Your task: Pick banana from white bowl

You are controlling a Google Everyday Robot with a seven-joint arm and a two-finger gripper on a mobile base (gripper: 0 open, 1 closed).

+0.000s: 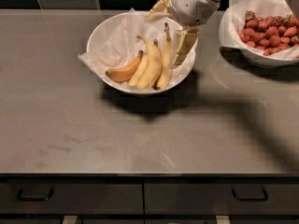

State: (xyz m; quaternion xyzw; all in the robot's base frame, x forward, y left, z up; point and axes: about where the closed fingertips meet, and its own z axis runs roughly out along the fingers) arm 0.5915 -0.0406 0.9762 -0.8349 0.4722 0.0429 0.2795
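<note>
The white bowl [108, 29], lined with crinkled white paper, stands at the back middle of the counter. Inside lie an orange-brown banana [122, 72], the plump deep-yellow banana [152, 65] and paler, straighter bananas [165, 59]. My gripper [171, 30] reaches in from the upper right and hangs over the bowl's right side. It is open. One finger [184, 45] points down just right of the straight banana's stem. The other finger [158, 12] is near the bowl's back rim. It holds nothing.
A second white bowl [233, 43] with red strawberries stands at the back right. The grey counter [140, 139] runs to a front edge with drawers [140, 197] below. The arm casts a shadow across the counter's right side.
</note>
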